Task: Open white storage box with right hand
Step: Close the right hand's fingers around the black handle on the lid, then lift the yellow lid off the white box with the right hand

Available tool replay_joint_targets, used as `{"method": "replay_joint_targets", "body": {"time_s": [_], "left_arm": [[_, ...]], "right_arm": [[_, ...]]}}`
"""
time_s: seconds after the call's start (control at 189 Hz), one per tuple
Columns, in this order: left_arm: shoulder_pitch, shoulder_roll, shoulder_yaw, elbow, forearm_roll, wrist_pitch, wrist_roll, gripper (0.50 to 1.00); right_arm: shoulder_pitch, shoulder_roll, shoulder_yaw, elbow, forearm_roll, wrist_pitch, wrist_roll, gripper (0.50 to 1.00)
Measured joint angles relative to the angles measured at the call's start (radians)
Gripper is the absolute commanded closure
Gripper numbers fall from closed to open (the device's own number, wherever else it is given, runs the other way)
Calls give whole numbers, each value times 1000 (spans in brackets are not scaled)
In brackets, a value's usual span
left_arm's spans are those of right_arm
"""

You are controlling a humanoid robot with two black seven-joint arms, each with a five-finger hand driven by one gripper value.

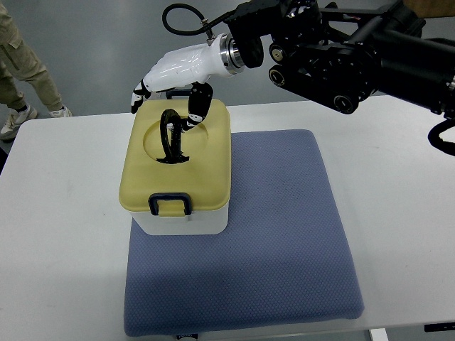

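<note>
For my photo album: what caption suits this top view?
Robot's right hand reaches the black handle on a closed storage box.

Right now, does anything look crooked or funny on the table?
A little. The storage box sits on the blue mat, near its left edge and turned slightly askew. Its yellow lid is on, with the black handle standing up. The right hand is at the lid's far edge. Nothing looks spilled or broken.

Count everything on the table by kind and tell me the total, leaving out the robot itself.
Storage box with yellow lid and black handle: 1
Blue mat: 1
Total: 2
The right hand is over the lid, thumb at the handle.
</note>
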Motion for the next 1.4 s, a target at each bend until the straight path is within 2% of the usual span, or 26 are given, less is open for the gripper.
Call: {"method": "replay_joint_targets", "body": {"time_s": [0.873,1.354,1.402], "left_arm": [[0,0,0,0,0,0,0,500],[0,0,0,0,0,0,0,500],[0,0,0,0,0,0,0,500]], "right_arm": [[55,53,-97,-5,-32,-4,-7,810],[65,54,-122,-6,-55,-8,-12,920],[65,54,-122,-6,-60,-8,-12,955]]}}
